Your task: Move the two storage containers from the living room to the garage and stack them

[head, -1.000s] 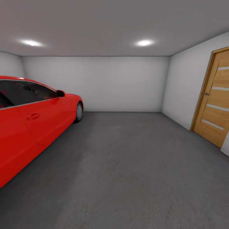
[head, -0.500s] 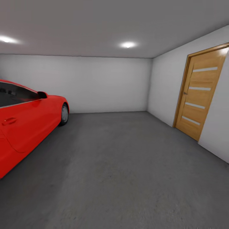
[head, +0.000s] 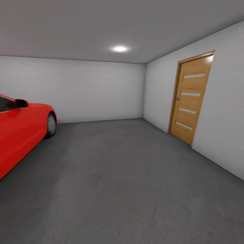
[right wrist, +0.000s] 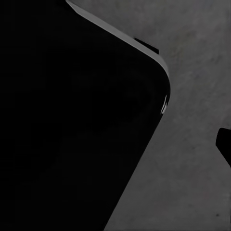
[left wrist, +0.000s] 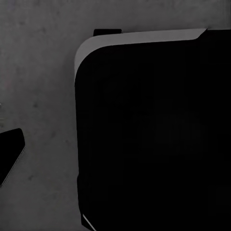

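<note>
Facing the garage's concrete floor [head: 128, 176] between the red car [head: 20, 132] and the wood-panelled door [head: 189, 101], I cannot tell my claws' state or where the containers lie.

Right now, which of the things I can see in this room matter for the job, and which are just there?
Part of the job:
- the garage floor, dark grey concrete where the containers are to be stacked

Just there:
- red car, parked at the left
- wood-panelled door, shut, in the right wall
- ceiling light
- dark rounded body over the floor in both wrist views
</note>
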You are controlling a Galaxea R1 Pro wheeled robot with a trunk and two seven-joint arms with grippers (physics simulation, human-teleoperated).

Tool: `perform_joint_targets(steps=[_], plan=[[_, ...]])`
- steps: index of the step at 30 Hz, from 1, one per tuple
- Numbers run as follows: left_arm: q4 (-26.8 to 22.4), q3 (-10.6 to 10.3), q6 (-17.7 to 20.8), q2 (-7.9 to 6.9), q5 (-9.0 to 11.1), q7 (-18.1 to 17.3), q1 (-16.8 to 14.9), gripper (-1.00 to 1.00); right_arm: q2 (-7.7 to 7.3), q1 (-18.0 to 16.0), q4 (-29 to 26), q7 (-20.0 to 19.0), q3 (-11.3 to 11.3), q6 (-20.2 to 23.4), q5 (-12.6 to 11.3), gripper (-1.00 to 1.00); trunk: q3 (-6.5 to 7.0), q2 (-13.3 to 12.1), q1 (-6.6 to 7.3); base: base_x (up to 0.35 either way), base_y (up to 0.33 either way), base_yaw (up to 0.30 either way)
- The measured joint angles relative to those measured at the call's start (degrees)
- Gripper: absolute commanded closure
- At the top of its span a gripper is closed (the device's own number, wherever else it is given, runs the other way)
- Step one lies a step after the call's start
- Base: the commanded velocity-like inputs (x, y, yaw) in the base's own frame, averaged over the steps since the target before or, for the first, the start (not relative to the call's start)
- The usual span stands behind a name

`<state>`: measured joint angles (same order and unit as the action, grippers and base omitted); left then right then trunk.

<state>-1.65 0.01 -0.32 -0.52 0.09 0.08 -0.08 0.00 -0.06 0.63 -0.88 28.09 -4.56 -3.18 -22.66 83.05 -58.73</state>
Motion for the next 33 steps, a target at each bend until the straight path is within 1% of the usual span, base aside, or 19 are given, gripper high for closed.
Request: perform_joint_targets(steps=[33], plan=[[0.0,-0.1,0.0,0.0,-0.1,0.0,0.0,-1.0,-0.04,0.0,0.0,0.0,0.0,0.0,0.0,-1.0,0.69,0.0,0.0,0.0,0.0,-0.28]])
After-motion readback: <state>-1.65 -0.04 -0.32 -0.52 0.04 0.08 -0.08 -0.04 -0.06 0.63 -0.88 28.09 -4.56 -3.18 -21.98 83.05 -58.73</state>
